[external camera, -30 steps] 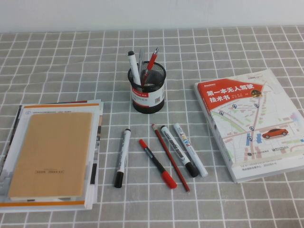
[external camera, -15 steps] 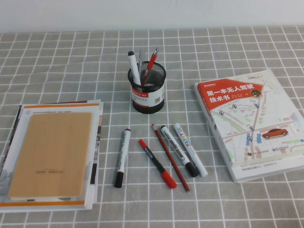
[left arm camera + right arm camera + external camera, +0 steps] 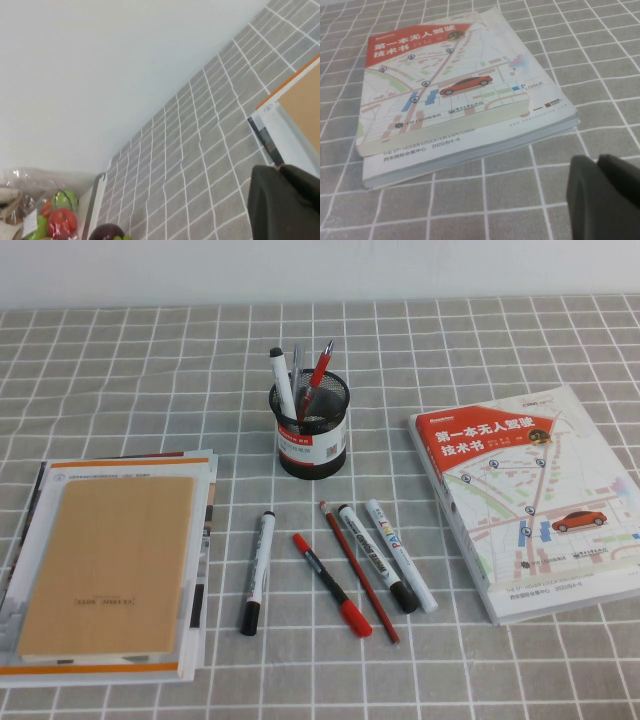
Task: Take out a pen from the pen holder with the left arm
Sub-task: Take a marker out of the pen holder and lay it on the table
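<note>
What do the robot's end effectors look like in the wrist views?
Only a small part of each shows. The left end effector, near the paper stack, is matte black and rounded. The right end effector, beside the book, looks the same. No cables or markings show; the arms are out of view.

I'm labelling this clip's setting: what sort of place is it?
Likely a desk-style study setup: a pen holder, loose pens and a book on a checked cloth. Left gripper hangs by the notebook stack, right gripper by the book.

Left gripper [image 3: 280,172] closed, parked left — right gripper [image 3: 599,165] closed, right.
</note>
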{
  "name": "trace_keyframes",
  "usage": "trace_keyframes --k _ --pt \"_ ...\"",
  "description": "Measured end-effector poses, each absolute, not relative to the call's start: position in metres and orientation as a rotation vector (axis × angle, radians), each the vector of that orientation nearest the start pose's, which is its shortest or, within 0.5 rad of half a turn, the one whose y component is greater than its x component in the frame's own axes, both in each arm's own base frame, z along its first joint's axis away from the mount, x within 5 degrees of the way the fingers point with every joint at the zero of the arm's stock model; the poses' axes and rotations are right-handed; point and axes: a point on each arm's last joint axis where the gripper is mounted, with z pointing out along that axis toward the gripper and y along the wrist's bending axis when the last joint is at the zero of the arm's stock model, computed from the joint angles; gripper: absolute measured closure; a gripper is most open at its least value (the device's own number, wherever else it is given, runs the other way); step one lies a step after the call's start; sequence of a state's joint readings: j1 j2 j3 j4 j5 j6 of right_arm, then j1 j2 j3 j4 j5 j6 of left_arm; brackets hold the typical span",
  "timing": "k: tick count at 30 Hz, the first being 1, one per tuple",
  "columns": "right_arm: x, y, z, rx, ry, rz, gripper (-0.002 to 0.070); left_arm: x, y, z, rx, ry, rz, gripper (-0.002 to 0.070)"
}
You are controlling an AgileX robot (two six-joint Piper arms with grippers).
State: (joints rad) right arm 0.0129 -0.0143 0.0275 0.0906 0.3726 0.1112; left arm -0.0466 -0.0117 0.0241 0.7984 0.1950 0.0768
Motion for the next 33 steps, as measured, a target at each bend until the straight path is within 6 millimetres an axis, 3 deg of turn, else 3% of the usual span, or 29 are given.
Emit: trace_keyframes --k 5,12,19,23,28,33 --pt "0.052 0.004 0.171 0.148 1.866 0.175 0.0689 0.057 0.002 0.201 0.614 1.452 0.629 0.068" --pt "0.052 0.004 0.171 0.148 1.866 0.175 0.0689 0.044 -0.029 0.234 0.323 1.122 -0.161 0.068" --pt "0.052 0.004 0.171 0.148 1.866 0.175 0.0689 0.03 -0.04 0.248 0.293 0.963 -0.505 0.068" --pt "0.052 0.004 0.171 0.148 1.866 0.175 0.0689 0.032 -0.038 0.246 0.163 1.023 -0.702 0.068" --pt "0.052 0.004 0.171 0.148 1.866 0.175 0.0689 0.044 -0.029 0.237 -0.152 1.251 -0.853 0.068" --pt "0.052 0.004 0.171 0.148 1.866 0.175 0.0689 0.053 -0.03 0.265 -0.171 1.448 -0.793 0.068"
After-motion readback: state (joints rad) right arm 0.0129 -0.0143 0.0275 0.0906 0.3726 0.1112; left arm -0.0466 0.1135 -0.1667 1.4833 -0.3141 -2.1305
